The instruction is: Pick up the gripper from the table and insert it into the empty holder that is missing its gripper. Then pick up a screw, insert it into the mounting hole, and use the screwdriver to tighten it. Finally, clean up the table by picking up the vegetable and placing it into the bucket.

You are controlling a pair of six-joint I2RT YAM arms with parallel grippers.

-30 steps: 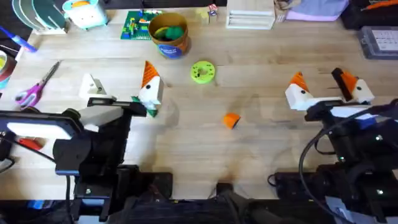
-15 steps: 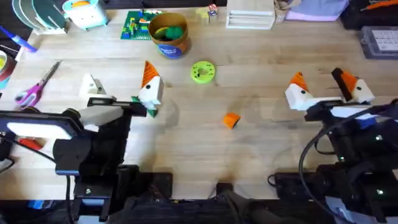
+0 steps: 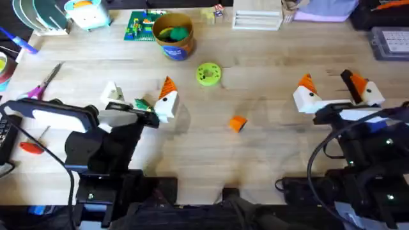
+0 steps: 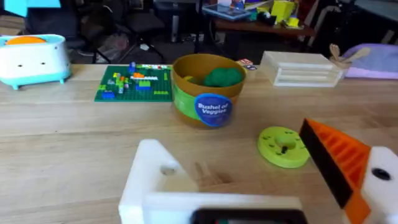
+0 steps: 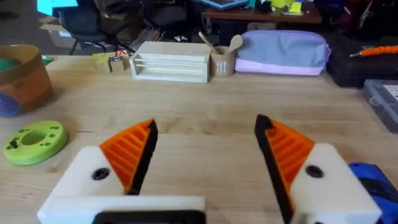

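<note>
bucket point(image 4: 205, 93): yellow-orange, blue label
disc point(image 4: 283, 147): lime-green, beside bucket
table point(image 3: 268, 153): light wood, plank grain

Beyond the far table edge: dark room, dim; black office chairs point(image 4: 134, 25) on a dark floor; a second desk point(image 5: 261, 12) behind, cluttered with bright yellow and blue items; a cardboard box point(image 5: 53, 28) near the chairs; bright cyan patch upper corner point(image 4: 31, 6).

lab, office chairs point(image 4: 134, 25), cluttered table point(image 3: 268, 70)
</note>
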